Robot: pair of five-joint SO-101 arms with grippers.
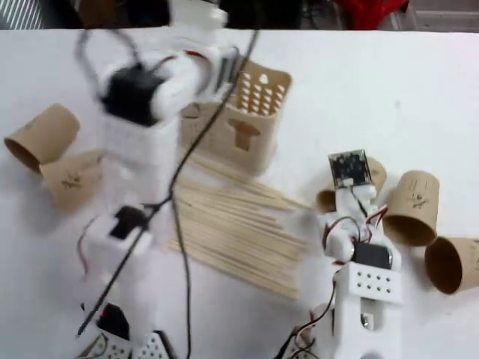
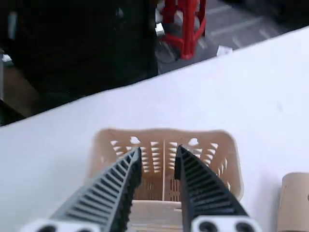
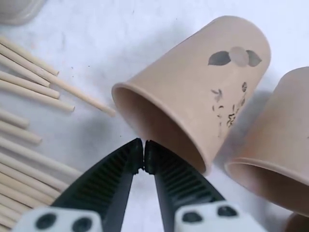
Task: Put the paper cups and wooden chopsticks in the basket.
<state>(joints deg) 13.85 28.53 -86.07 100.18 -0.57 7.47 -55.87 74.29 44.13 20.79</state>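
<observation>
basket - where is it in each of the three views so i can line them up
High view: basket in the upper middle, just beyond the chopsticks.
Left wrist view: basket straight beyond the left gripper.
Right wrist view: a pale edge past the chopsticks may be it; cannot tell.
Shared landmarks: the chopsticks link high and right wrist views; the red stool links high and left wrist views.

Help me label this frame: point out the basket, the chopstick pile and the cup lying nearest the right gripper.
basket [image 1: 260, 105], high view, on its slotted wall.
wooden chopsticks [image 1: 239, 232], high view, middle of the pile.
paper cup [image 3: 203, 87], right wrist view, on its side wall.
</observation>
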